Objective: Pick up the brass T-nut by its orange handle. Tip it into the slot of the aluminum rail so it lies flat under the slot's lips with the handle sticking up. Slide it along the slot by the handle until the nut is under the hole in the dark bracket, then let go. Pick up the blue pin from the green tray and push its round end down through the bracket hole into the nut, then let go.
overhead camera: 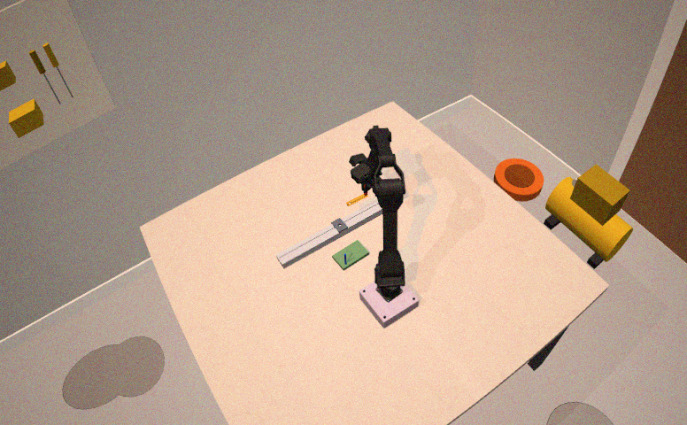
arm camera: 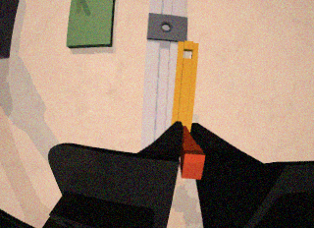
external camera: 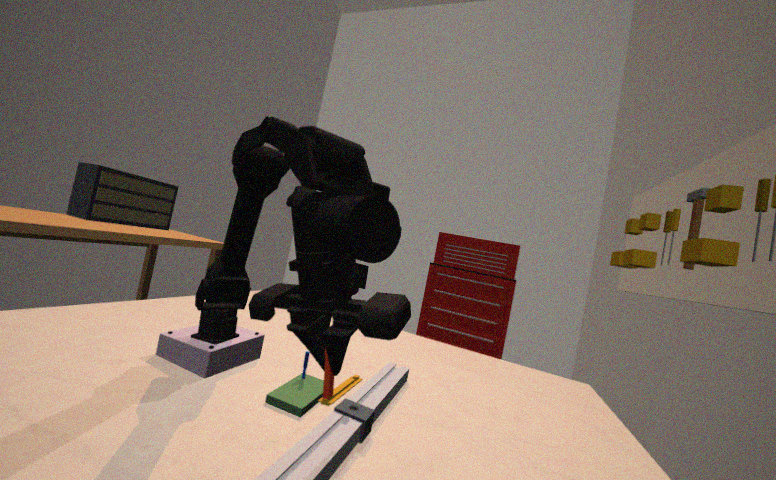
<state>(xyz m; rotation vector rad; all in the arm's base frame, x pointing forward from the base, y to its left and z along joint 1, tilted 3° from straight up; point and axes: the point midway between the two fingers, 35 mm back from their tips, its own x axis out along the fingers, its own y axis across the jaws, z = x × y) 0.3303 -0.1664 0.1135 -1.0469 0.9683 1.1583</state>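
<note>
Nearest in the wrist view, the gripper [overhead camera: 366,190] [external camera: 329,369] [arm camera: 184,128] pinches the square orange handle [overhead camera: 366,194] [external camera: 328,380] [arm camera: 192,165] between its fingertips, the handle's end showing between the black fingers. From the handle's foot the slotted brass T-nut [overhead camera: 357,200] [external camera: 344,389] [arm camera: 185,85] reaches out as a long, flat bar toward the dark bracket [overhead camera: 336,223] [external camera: 347,407] [arm camera: 153,28], its far end, with a small square opening, showing beside the bracket in the wrist view; how high it hangs I cannot tell. It looks stiff and modest in weight, but with its mass out to one side of the grip it would likely want to swivel in the fingers, and smooth flat handle faces could let it slip. The handle is the place to hold, fairly low and square on its faces, leaving the bar free to tip into the slot of the aluminum rail [overhead camera: 310,244] [external camera: 321,443] [arm camera: 153,90], which runs beneath the bracket. Off to the bracket's side, the green tray [overhead camera: 358,250] [external camera: 285,397] [arm camera: 93,27] bears the blue pin [overhead camera: 345,258] [external camera: 305,365], standing steeply: slim and probably light and rigid, best pinched near its upper end, keeping the lower part free for the bracket hole.
</note>
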